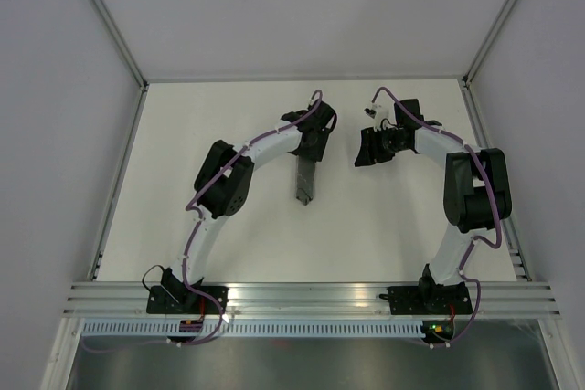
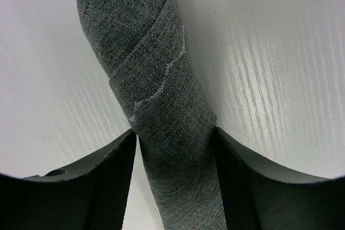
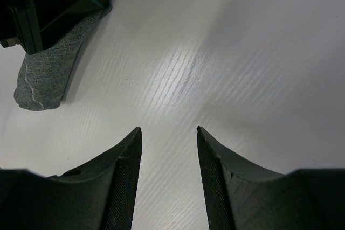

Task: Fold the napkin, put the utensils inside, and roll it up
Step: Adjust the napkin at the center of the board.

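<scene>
— Left gripper (image 2: 175, 129) status, and task progress?
— Jaws straddle the rolled napkin (image 2: 145, 52), which lies on the table (image 2: 280, 79). Clamped or loose: cannot be determined. Folding and rolling appear complete; whether release has begun cannot be determined either.
— Utensils?
— Not visible; presumably wrapped inside. Left wrist view shows the stitched hem spiralling round the roll; overhead view shows only a dark bar. Right gripper (image 3: 169, 129): part open, empty, clear of the roll.

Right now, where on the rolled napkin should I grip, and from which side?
Mid-length on the napkin, from above, jaws across its narrow width. It lies flat as a slim roll, and the stitched hem wraps diagonally there, so a squeeze should pin it.
</scene>
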Robot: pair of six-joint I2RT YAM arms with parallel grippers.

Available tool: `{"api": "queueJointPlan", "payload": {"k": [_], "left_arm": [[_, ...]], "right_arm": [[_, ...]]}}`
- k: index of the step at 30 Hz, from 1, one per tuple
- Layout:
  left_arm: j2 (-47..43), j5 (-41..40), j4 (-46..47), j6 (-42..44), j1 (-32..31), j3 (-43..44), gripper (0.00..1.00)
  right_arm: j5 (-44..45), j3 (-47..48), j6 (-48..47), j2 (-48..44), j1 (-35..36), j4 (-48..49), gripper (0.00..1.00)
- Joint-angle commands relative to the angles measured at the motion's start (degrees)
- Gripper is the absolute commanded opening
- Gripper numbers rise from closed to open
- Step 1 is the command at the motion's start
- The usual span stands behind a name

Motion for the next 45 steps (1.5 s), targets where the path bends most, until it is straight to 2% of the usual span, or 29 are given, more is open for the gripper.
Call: {"api": "queueJointPlan", "payload": {"k": [1,11,19,23,30,35,38,42,45], "left_arm": [[-0.02,2.9,-1.43,-0.46,-0.02,-2.39,0.65],[-2.4,7.9,2.0,0.42,0.24,-4.59,0.7],[-3.1,9.58,2.44,-1.86,0.68,-5.03,0.69],[-2.67,6.43,1.74,-4.23,1.12,-5.21,0.64],[-0.82,-0.08,-0.55,-6.08,2.96,-5.21,0.51],[-0.11,-2.2,-1.69,-5.03,3.58,-5.12,0.48],[-1.25,-1.41,-1.17,-4.85,3.49,-5.56,0.51],[-3.36,-0.79,0.15,-4.76,3.49,-5.82,0.62],[-4.42,-0.27,0.59,-4.59,3.67,-5.38,0.68]], "right_arm": [[0.95,0.03,-0.56,-2.52,-0.18,-0.45,0.51],[1.21,1.43,-0.21,-3.05,-0.18,-1.41,0.51],[1.03,1.96,-0.12,-2.52,-0.18,-1.77,0.49],[0.77,2.93,-0.03,-2.09,-0.18,-2.29,0.47],[0.86,3.37,-0.21,-1.65,-0.18,-2.56,0.31],[0.86,3.54,0.06,-1.64,-0.18,-2.38,0.27],[0.86,3.46,0.06,-1.64,-0.18,-2.38,0.27],[0.95,3.54,-0.12,-1.73,-0.18,-2.73,0.27],[0.86,3.54,-0.12,-1.73,-0.18,-2.82,0.27]]}}
